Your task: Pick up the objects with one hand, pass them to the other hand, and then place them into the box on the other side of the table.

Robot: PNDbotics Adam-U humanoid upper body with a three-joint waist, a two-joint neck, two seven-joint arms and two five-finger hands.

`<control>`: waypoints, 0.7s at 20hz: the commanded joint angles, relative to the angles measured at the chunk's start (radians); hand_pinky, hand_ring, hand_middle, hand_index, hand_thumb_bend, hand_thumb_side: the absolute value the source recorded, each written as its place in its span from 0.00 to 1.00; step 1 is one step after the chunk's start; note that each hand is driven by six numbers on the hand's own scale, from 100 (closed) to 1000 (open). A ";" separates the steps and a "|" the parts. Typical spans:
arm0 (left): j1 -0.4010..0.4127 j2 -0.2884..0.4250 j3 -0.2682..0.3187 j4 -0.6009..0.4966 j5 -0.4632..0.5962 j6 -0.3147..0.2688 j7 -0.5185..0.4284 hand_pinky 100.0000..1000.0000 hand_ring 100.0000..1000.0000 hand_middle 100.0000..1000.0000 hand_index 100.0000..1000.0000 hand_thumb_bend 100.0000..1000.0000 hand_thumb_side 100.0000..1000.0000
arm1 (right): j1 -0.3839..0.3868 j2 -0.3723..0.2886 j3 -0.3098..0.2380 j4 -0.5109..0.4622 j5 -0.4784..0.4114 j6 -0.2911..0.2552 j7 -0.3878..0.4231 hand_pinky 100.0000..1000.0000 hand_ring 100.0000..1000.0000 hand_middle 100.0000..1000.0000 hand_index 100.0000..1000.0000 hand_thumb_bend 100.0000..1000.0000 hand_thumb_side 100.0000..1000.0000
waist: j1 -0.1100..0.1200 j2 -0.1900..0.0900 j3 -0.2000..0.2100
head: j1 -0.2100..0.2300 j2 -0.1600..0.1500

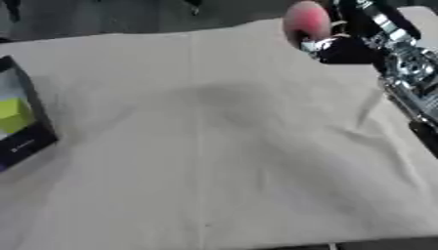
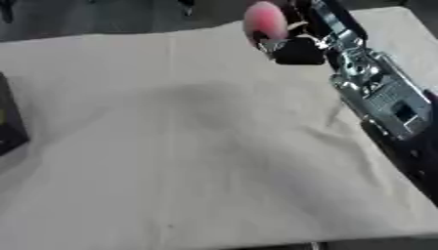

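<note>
Right hand (image 1: 338,46) is at the far right of the bench (image 1: 222,146), its arm (image 2: 376,93) coming in along the right edge. A pink rounded object (image 1: 306,20) sits at the tip of this hand, raised above the cloth-covered surface. The fingers appear curled about its lower side, though motion blur hides the exact contact; judged as holding the object rather than merely touching it.

The object is held high and toward the far side, well apart from the box (image 1: 21,117). The box stands at the left edge of the bench, dark-walled, with something yellow-green (image 1: 13,114) showing inside it. Only part of the box is in frame.

Left hand is not seen in either view, so its fingers cannot be reported.

Assessment: the pick-up step looks complete, with the object clear of the surface. The lifted position suits a carry toward the middle of the bench, where a transfer to the other hand could take place. The handover is not yet done, and the box placement is outstanding.

Risk noted: a rounded object may roll out during the exchange if the receiving hand closes late. The wrinkled cloth offers no obstacle along the way.
</note>
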 commanded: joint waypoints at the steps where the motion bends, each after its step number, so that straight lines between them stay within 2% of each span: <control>1: -0.040 0.005 -0.022 -0.019 -0.028 -0.004 -0.064 0.74 0.72 0.75 0.71 0.84 0.41 | -0.023 -0.004 0.009 0.002 0.011 -0.011 0.007 0.69 0.70 0.38 0.45 0.22 0.00 | 0.012 -0.040 0.004 | 0.006 0.003; 14: -0.108 -0.061 -0.127 0.014 -0.066 -0.016 -0.251 0.75 0.72 0.75 0.73 0.84 0.40 | -0.045 0.029 0.054 0.005 0.047 -0.022 0.046 0.69 0.70 0.38 0.45 0.23 0.00 | 0.013 -0.036 0.024 | 0.006 0.008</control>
